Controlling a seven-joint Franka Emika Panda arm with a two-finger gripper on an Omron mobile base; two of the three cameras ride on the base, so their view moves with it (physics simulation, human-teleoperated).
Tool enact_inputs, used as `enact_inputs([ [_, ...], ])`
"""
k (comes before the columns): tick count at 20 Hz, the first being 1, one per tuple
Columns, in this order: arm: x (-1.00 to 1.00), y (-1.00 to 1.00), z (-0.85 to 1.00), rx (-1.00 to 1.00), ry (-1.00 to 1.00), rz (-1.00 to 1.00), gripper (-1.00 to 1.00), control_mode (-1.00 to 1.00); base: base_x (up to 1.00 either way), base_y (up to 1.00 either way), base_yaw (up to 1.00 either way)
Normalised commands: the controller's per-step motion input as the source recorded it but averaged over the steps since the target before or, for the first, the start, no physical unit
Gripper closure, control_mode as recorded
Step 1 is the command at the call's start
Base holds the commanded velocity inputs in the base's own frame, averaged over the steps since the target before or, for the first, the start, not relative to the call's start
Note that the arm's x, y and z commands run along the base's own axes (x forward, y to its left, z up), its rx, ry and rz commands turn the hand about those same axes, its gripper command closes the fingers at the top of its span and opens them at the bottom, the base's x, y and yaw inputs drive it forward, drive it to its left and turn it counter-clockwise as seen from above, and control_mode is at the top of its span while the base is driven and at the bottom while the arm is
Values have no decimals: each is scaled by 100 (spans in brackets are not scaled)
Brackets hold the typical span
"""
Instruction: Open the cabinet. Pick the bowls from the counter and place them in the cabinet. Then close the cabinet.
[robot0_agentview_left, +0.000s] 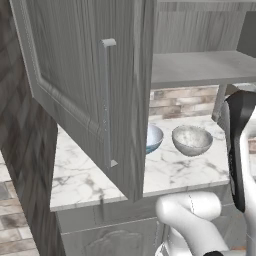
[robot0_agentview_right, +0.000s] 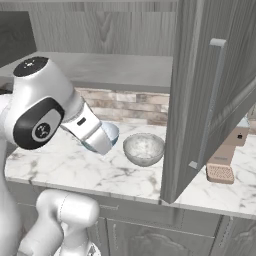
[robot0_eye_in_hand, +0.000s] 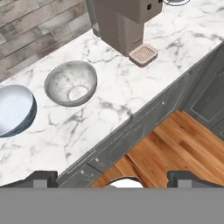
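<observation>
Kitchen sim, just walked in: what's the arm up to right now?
The cabinet doors are swung open, its shelf bare where visible. Both bowls sit side by side on the counter: the blue bowl and the speckled grey bowl, neither touched. The gripper is open and empty, hanging out past the counter's front edge, looking down at the bowls. A brown appliance stands beside the speckled bowl. Picking hasn't started.

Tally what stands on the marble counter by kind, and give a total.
Round bowls: 2, a glossy light blue bowl and a speckled grey-beige stone-like bowl.
Brown coffee machines: 1.
Round dark-rimmed objects, only partly in view: 1.
Total: 4, counting what these views show of the white marble counter.
</observation>
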Motion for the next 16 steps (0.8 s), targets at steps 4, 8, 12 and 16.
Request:
enact_inputs([
  [4, 22, -28, -57, 0, 5, 0, -100, -100, 0, 0, 0],
  [8, 32, -24, -43, 0, 2, 0, -100, -100, 0, 0, 0],
  [12, 52, -14, -24, 0, 2, 0, -100, -100, 0, 0, 0],
  [16, 55, -13, -30, 0, 3, 0, -100, -100, 0, 0, 0],
])
